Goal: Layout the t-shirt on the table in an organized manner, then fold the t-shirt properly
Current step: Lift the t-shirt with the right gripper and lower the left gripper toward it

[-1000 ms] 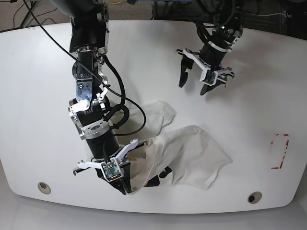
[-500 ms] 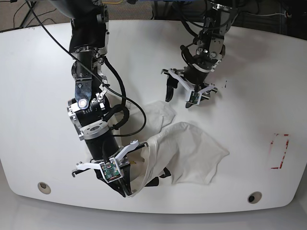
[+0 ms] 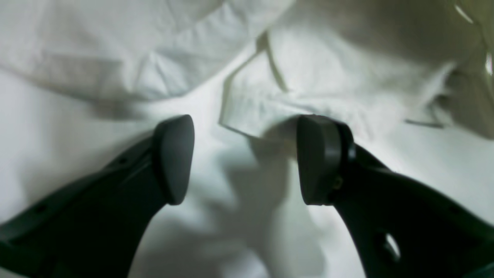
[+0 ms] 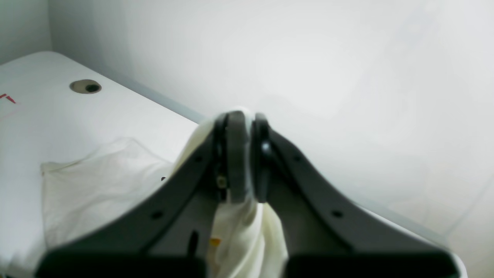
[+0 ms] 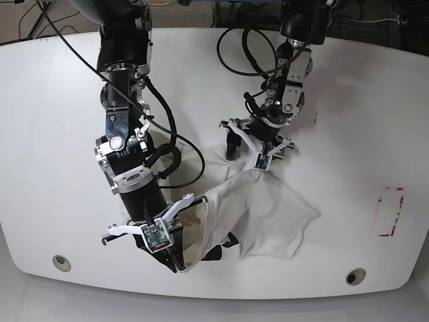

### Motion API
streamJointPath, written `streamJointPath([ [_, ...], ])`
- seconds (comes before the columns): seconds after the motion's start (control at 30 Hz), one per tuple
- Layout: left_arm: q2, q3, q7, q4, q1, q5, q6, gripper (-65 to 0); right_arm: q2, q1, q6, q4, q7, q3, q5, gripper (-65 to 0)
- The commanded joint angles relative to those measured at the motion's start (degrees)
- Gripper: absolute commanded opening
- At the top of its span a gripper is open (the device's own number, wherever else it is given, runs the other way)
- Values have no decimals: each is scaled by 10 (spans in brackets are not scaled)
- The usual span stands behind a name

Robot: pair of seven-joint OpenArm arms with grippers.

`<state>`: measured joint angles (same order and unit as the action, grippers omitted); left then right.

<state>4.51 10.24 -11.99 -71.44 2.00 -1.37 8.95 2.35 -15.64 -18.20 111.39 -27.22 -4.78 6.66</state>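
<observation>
Right gripper (image 4: 242, 154) clamped on the t-shirt (image 5: 261, 211) hem near the table (image 5: 348, 87) front edge (cloth bunched between its pads). Left gripper (image 3: 239, 158) spread wide, just over a shirt fold mid-table.

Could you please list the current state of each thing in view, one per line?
t-shirt: crumpled, not laid out flat, one edge lifted near the table's front.
right gripper: shut on the t-shirt's cloth, holding it up.
left gripper: open, low over a t-shirt edge, gripping nothing.
table: partly covered by the t-shirt.
</observation>
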Motion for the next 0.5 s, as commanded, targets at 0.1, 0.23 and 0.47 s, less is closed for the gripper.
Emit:
streamJointPath([
  [0.1,19,-2,16,31,38,-4,1,-265,-2,-14,2,14,19,2,-4,-650],
  [0.23,22,0,16,60,55,-4,1,-265,-2,-14,2,14,19,2,-4,-650],
  [0.47,38,1,17,84,65,-4,1,-267,-2,-14,2,17,19,2,-4,-650],
])
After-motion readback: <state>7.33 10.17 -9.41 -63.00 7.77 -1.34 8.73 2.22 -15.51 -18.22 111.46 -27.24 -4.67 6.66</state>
